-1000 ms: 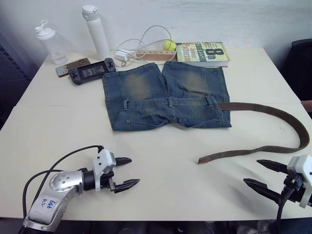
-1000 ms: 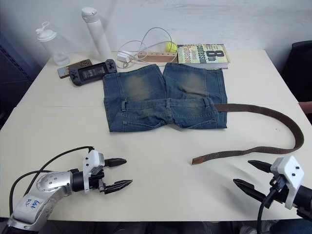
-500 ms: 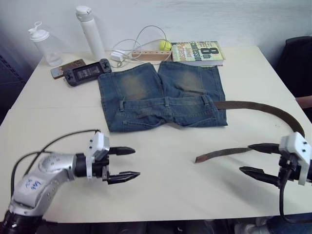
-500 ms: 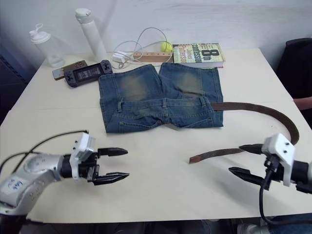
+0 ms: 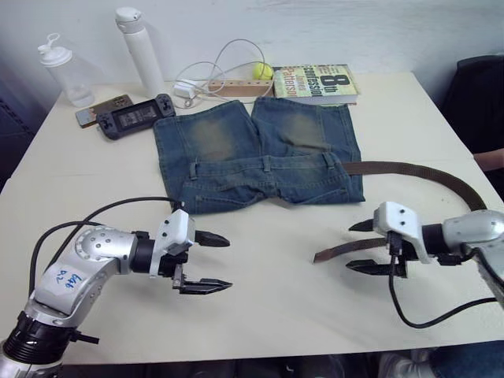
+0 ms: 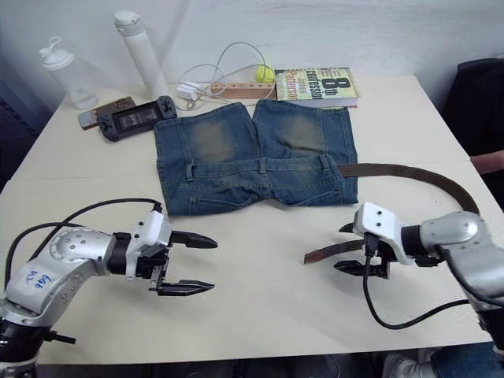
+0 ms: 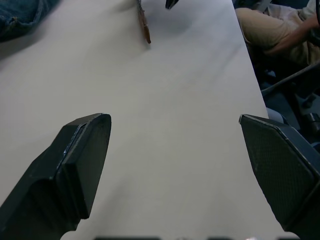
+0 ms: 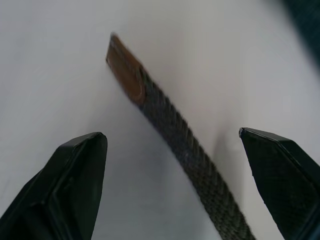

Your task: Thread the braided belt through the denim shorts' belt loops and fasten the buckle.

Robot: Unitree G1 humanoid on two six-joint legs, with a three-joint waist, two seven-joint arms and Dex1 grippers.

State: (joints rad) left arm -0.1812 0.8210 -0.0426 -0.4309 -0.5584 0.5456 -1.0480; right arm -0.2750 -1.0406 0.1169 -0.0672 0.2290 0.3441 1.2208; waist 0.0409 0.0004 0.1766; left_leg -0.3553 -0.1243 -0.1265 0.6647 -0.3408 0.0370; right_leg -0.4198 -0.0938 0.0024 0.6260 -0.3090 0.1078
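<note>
The denim shorts (image 5: 260, 153) lie flat mid-table, waistband toward me, with belt loops (image 5: 272, 164) along it. The braided belt (image 5: 409, 168) leaves the waistband's right end, curves around at the right and comes back to a lighter brown tip (image 5: 317, 257). The buckle is hidden. My right gripper (image 5: 351, 247) is open and straddles the strap (image 8: 175, 135) just behind the tip (image 8: 125, 70), without holding it. My left gripper (image 5: 227, 262) hovers open over bare table in front of the shorts, its fingers (image 7: 80, 155) wide apart.
Along the far edge stand a clear bottle (image 5: 61, 63), a white flask (image 5: 135, 39), a phone (image 5: 98, 110), a game console (image 5: 132, 116), a white cable (image 5: 228, 67), a yellow ball (image 5: 257, 70) and a book (image 5: 315, 82). A person's arm (image 5: 492, 157) shows at the right.
My right gripper has moved left and forward along the table until it straddles the belt near its tip. The left gripper has edged right, still open. The camera shifted slightly.
</note>
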